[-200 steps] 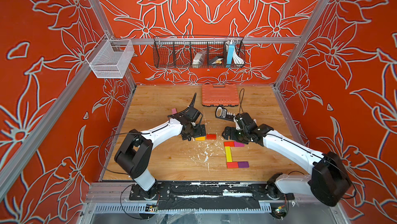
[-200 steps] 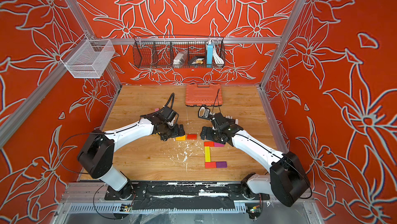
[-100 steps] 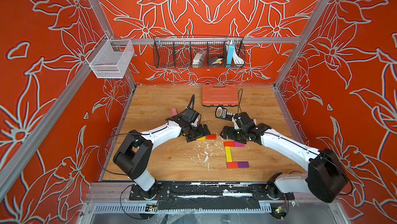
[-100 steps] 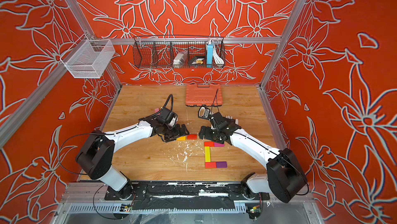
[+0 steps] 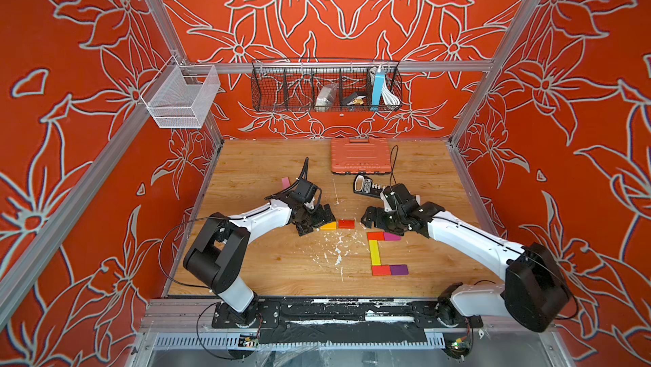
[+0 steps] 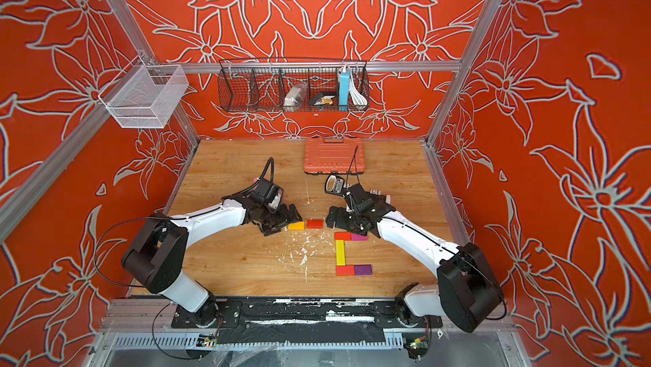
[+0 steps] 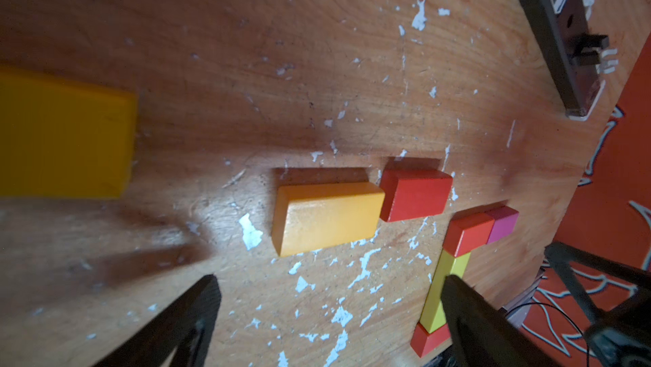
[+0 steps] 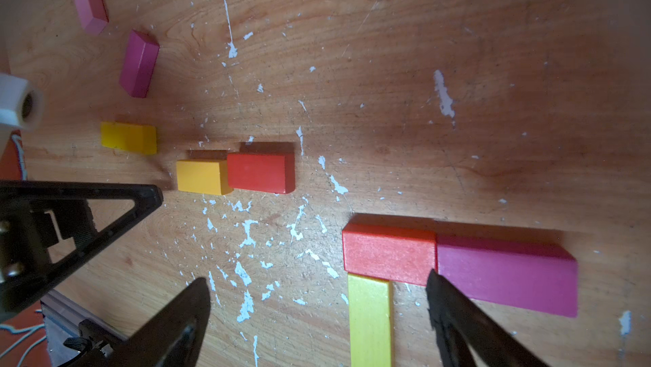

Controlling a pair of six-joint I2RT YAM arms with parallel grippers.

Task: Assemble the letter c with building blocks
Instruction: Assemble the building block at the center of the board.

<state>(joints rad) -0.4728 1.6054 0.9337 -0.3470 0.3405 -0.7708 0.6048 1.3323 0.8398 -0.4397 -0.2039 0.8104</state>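
Five building blocks form a C: orange-red (image 5: pixel 375 236) and magenta (image 5: pixel 392 236) on top, a long yellow (image 5: pixel 374 252) upright, red (image 5: pixel 381 270) and purple (image 5: pixel 399 270) below. Loose orange-yellow (image 5: pixel 328 225) and red (image 5: pixel 346 223) blocks lie side by side to its left. My left gripper (image 5: pixel 318 222) (image 7: pixel 327 284) is open just left of the orange-yellow block (image 7: pixel 327 219). My right gripper (image 5: pixel 370 221) (image 8: pixel 317 284) hovers open by the C's upper corner (image 8: pixel 389 252). Pink (image 8: pixel 88 1), magenta (image 8: pixel 139 62) and yellow (image 8: pixel 128 138) blocks lie further left.
An orange ribbed case (image 5: pixel 360 155) sits at the back of the wooden table. A black bar with white pegs (image 5: pixel 366 185) lies just behind my right wrist. White paint flecks (image 5: pixel 336 249) mark the middle. Wire baskets (image 5: pixel 326 85) hang on the walls.
Both arms have shifted only slightly, the right one a little to the left. No block has moved, and both grippers have stayed open.
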